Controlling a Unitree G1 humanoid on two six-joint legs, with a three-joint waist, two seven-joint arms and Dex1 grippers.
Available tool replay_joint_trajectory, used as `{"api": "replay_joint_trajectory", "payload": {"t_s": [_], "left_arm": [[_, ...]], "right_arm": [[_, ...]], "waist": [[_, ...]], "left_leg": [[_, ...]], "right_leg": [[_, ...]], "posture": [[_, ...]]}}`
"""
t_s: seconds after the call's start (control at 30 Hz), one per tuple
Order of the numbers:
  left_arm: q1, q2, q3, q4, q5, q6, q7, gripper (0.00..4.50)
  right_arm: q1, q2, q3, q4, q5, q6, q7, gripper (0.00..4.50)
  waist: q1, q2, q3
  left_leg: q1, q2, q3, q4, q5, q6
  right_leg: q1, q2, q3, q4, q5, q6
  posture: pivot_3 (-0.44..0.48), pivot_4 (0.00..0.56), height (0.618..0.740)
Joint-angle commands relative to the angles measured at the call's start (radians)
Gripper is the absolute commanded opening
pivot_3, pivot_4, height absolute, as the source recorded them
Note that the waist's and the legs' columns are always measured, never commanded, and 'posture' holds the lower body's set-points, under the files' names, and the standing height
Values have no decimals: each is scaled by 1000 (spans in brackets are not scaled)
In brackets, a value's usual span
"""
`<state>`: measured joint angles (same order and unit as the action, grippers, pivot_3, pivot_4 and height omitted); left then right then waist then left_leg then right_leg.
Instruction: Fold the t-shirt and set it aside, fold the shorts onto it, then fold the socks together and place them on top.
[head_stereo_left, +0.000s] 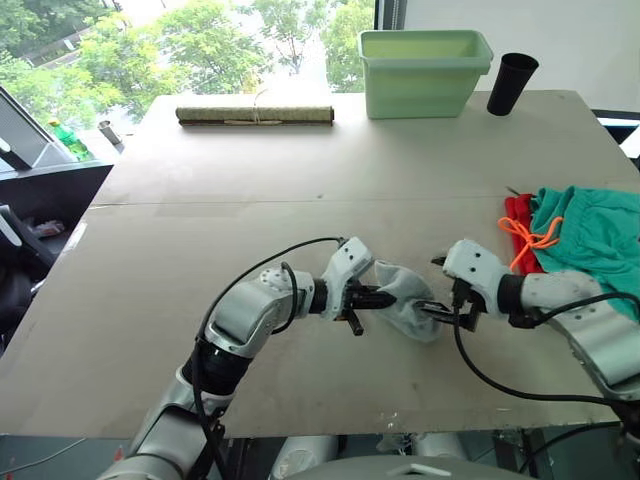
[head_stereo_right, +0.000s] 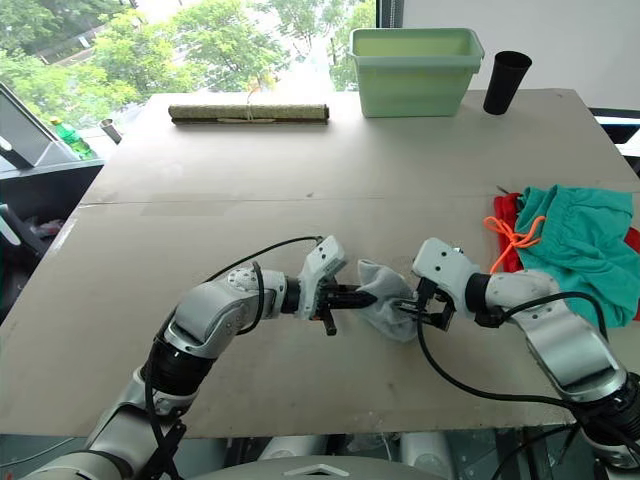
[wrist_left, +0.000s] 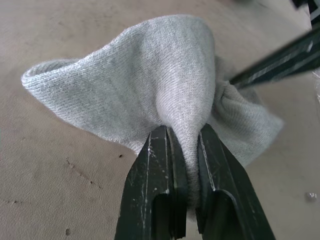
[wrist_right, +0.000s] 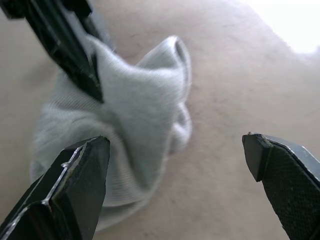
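The pale grey socks (head_stereo_left: 408, 293) lie bunched near the table's front edge, between my two grippers. My left gripper (head_stereo_left: 383, 297) is shut on a fold of the socks (wrist_left: 150, 75), pinching the knit between its fingers (wrist_left: 159, 165). My right gripper (head_stereo_left: 440, 312) is open at the right end of the bundle, and the socks (wrist_right: 130, 115) sit in front of its spread fingers (wrist_right: 80, 175). At the right edge of the table the teal shorts (head_stereo_left: 590, 235) with an orange cord (head_stereo_left: 530, 238) lie on the red t-shirt (head_stereo_left: 517, 222), of which a strip shows.
At the back of the wooden table (head_stereo_left: 250, 200) stand a pale green bin (head_stereo_left: 422, 72) and a black cup (head_stereo_left: 511, 83). A rolled mat (head_stereo_left: 255, 115) lies at the back left. The table's left is bare.
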<state>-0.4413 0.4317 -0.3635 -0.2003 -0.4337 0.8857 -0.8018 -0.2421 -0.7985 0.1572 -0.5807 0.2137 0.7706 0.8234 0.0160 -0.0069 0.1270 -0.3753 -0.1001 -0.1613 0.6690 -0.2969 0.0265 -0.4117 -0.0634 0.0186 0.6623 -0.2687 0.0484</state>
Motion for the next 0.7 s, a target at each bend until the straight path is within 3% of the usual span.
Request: {"api": "replay_joint_trajectory", "payload": {"t_s": [0.03, 0.13, 0.37, 0.6, 0.7], "left_arm": [[6, 31, -7, -22, 27, -191, -114, 14], [-10, 54, -18, -10, 70, -329, -182, 14], [-21, 36, -7, -1, 77, -418, -240, 14], [-21, 41, 3, 12, 127, -548, -258, 14], [-14, 44, 5, 18, 140, -580, -265, 0]], "right_arm": [[-90, -44, -25, -60, 43, -73, 87, 4500], [-151, -57, 16, -39, 52, -117, 148, 4500], [-286, -68, 203, 107, -91, -350, 283, 4500], [-292, -97, 235, 179, -100, -347, 391, 4500], [-293, -82, 232, 194, -104, -344, 391, 3596]], "waist": [[-4, 0, 0], [-6, 0, 0], [-2, 0, 1], [-4, 0, 1], [-3, 0, 1]], "left_leg": [[0, 0, 0, 0, 0, 0], [0, 1, 0, 0, 0, 0], [-2, 0, 0, 0, 0, 0], [-2, 0, 0, 1, 0, 0], [-2, 0, 0, 1, 0, 0]], "right_leg": [[0, 0, 0, 0, 0, 0], [-1, 1, 0, 0, 0, 0], [-1, 0, -1, -1, 0, 0], [-1, 0, -1, -1, 0, 0], [-1, 0, -1, -1, 0, 0]], "posture": [[0, 150, 740], [0, 150, 740], [0, 150, 740], [0, 150, 740], [0, 150, 740]]}}
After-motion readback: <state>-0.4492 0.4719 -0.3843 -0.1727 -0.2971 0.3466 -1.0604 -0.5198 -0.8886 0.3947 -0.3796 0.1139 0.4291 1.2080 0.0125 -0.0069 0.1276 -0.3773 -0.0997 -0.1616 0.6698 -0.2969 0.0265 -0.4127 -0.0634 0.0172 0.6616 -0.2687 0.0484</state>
